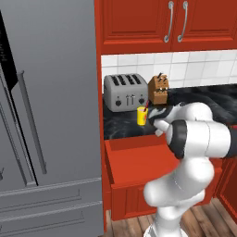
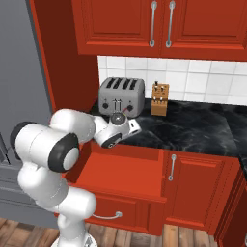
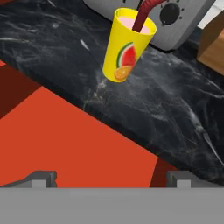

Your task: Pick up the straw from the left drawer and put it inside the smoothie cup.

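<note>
Spread fingers (image 3: 43, 178) over open left drawer (image 3: 65, 144); straw (image 3: 146, 13) in smoothie cup (image 3: 124, 52).

In the hand view the straw (image 3: 144, 15) is cut off by the top edge, so its upper end cannot be seen; its lower part is hidden inside the smoothie cup (image 3: 124, 48). The toaster (image 3: 175, 22) behind is cropped there by the top edge as well. In the left base view part of the left drawer (image 1: 134, 159) is covered by the white arm. In the right base view the cup is hidden behind the arm's wrist.
</note>
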